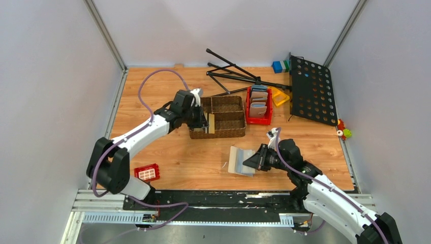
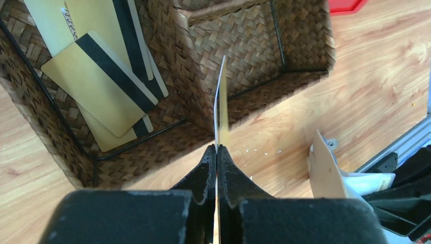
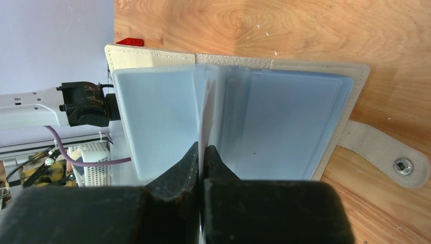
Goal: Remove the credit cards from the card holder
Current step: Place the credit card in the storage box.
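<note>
Two hands grip: the left hand (image 2: 217, 152) pinches a gold card (image 2: 222, 101) edge-on over the wall of the basket (image 2: 254, 51), more cards (image 2: 96, 76) lying inside; the right hand (image 3: 202, 152) pinches a leaf of the open card holder (image 3: 284, 122) near the basket. Card print is unreadable.

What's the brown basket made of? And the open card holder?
The basket looks like woven straw or rattan: criss-cross brown strips on dark wire. The card holder seems matte beige leather or imitation, stitched along its edge; its pockets look like cloudy bluish plastic.
</note>
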